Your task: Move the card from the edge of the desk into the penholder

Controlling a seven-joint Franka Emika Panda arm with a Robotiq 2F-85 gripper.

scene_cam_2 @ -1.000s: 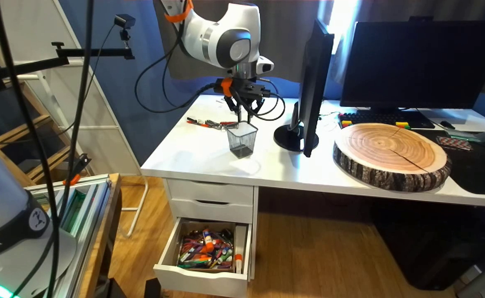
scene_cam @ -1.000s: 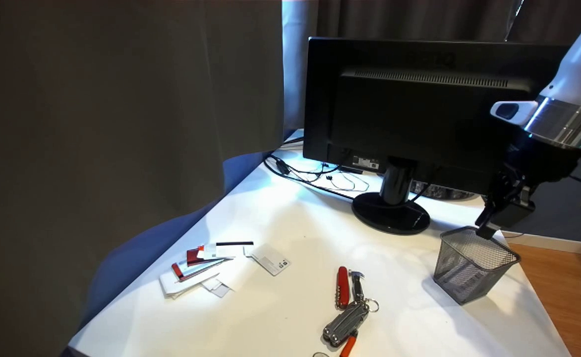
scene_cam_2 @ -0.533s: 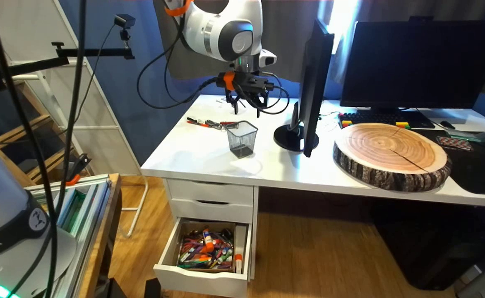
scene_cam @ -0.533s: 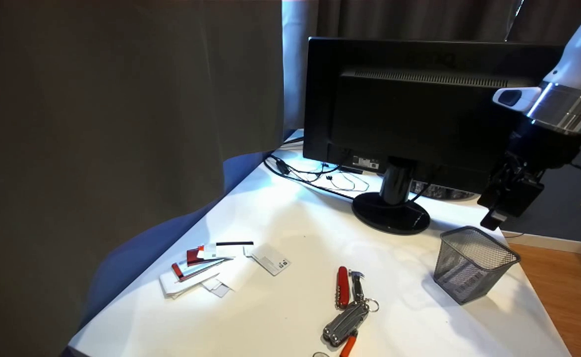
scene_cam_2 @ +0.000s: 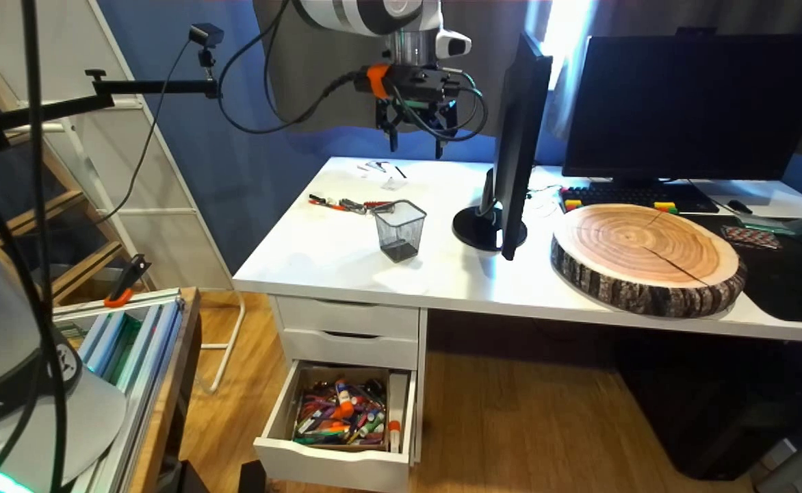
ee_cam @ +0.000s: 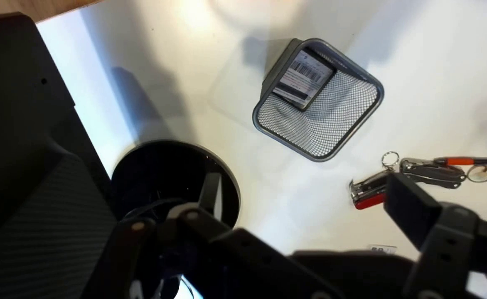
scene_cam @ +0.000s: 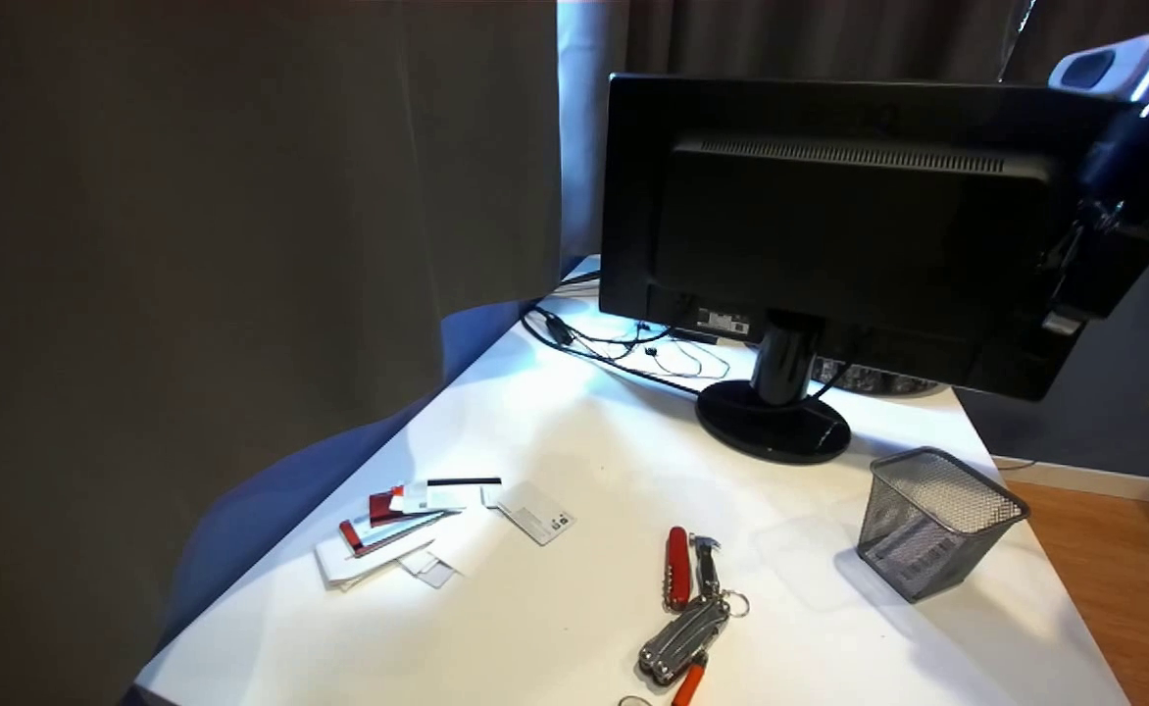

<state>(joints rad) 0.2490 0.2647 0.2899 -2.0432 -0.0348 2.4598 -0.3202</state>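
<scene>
The card [ee_cam: 308, 77], white with a barcode and small dark print, is inside the penholder, low down in it. It shows faintly through the mesh in an exterior view [scene_cam: 913, 549]. The penholder [ee_cam: 320, 158] is a dark grey wire-mesh cup, upright on the white desk [scene_cam: 555, 647] near its edge; in an exterior view the penholder [scene_cam_2: 401, 229] stands below the gripper. My gripper [scene_cam_2: 416, 147] hangs well above it, its fingers wide apart with nothing between them. In the wrist view the open gripper [ee_cam: 312, 199] has desk surface showing between its fingertips.
A black monitor [scene_cam: 829, 235] on a round stand [ee_cam: 173, 174] rises close beside the arm. A multitool [scene_cam: 682, 642] and red knife [scene_cam: 677, 569] lie near the penholder. Other cards [scene_cam: 535, 515] are grouped further off. An open drawer [scene_cam_2: 336, 452] juts out below the desk.
My gripper has opened wide and risen from the penholder's rim to well above it. The card and the penholder have stayed in place.
</scene>
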